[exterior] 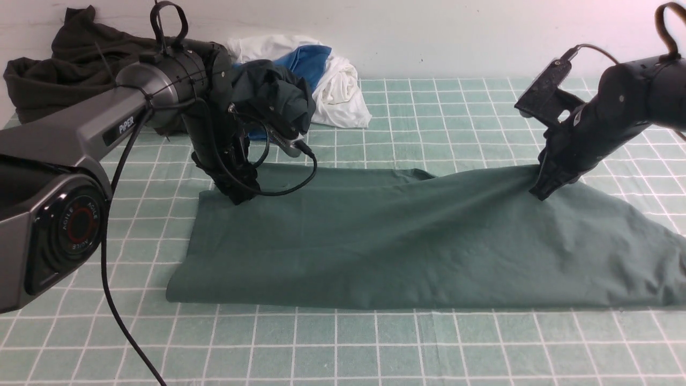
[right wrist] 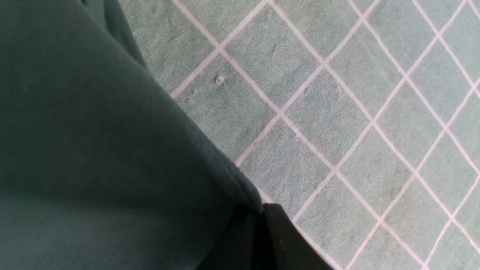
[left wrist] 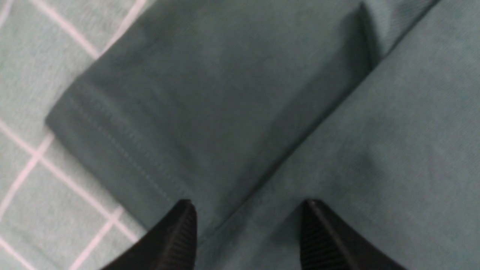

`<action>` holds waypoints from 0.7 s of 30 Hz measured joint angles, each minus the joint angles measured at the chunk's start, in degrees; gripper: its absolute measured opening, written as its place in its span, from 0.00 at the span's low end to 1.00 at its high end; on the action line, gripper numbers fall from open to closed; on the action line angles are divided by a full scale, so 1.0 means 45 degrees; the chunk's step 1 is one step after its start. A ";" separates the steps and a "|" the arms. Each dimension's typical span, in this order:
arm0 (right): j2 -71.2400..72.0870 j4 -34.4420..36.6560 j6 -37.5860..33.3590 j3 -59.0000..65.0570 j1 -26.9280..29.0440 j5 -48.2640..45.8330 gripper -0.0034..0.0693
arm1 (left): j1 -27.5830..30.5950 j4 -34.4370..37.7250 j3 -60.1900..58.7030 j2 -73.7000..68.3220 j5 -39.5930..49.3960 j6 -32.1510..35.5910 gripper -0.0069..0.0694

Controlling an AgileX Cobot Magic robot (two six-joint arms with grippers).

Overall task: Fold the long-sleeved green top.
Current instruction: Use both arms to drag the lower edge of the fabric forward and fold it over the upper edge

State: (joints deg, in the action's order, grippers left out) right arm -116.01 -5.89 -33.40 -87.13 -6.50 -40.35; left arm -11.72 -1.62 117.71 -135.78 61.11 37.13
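On the checked tablecloth (exterior: pixel 429 343), your green long-sleeved top (exterior: pixel 375 246) lies mid-frame, folded into a long band. Left gripper (left wrist: pixel 247 210) gapes empty; right gripper (exterior: pixel 541 190) pinches its raised edge. Crosswise folds likely remain.

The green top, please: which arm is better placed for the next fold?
Right. The right gripper is shut on a lifted edge of the green top; the left gripper stands open over it, holding nothing.

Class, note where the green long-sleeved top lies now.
Front view: the green long-sleeved top lies spread mid-table on the checked cloth, its far right edge pinched by the right gripper.
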 joint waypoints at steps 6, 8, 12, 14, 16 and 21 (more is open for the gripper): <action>0.0000 0.0055 0.0000 0.0000 0.0000 -0.0024 0.05 | 0.0000 0.0061 0.0006 -0.0170 -0.0219 0.0169 0.59; 0.0000 0.0055 0.0000 0.0000 0.0000 -0.0038 0.05 | 0.0000 0.0074 0.0030 -0.0188 -0.0048 0.0171 0.55; 0.0000 0.0055 0.0000 0.0000 0.0000 -0.0047 0.05 | 0.0000 0.0088 0.0030 -0.0186 0.0390 0.0182 0.42; 0.0000 0.0060 0.0000 0.0000 0.0000 -0.0062 0.05 | 0.0000 0.0114 0.0030 -0.0186 0.0810 0.0197 0.23; 0.0000 0.0060 0.0000 0.0000 0.0000 -0.0081 0.05 | 0.0017 0.0114 0.0030 -0.0186 0.0919 0.0196 0.14; 0.0000 0.0060 0.0000 0.0000 0.0000 -0.0092 0.05 | 0.0058 -0.0174 0.0266 -0.0174 0.1074 -0.0037 0.09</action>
State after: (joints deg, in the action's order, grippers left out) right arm -116.01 -5.62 -33.40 -87.13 -6.50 -40.77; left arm -11.46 -2.40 118.91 -136.56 65.94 36.97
